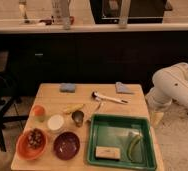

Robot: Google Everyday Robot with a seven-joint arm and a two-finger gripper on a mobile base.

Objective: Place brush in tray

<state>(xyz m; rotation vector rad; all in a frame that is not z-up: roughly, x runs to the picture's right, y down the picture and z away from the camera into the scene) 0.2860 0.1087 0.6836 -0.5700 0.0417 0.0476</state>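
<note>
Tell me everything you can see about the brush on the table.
The brush is slim, with a white, plastic-looking handle and a small dark bristle head at its left end. It lies flat on the wooden table, slightly slanted, just behind the green tray, outside it. Nothing holds it: the gripper hangs past the table's right edge, apart from it.

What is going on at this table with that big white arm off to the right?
A one-armed robot is meant to put a brush into a tray. The brush lies untouched on the wooden table, just beyond the green tray. The tray holds a pale block and a curved green-yellow strip. The robot's gripper hangs open and empty at the table's right edge, near the tray's far corner, so the job is not yet done.
</note>
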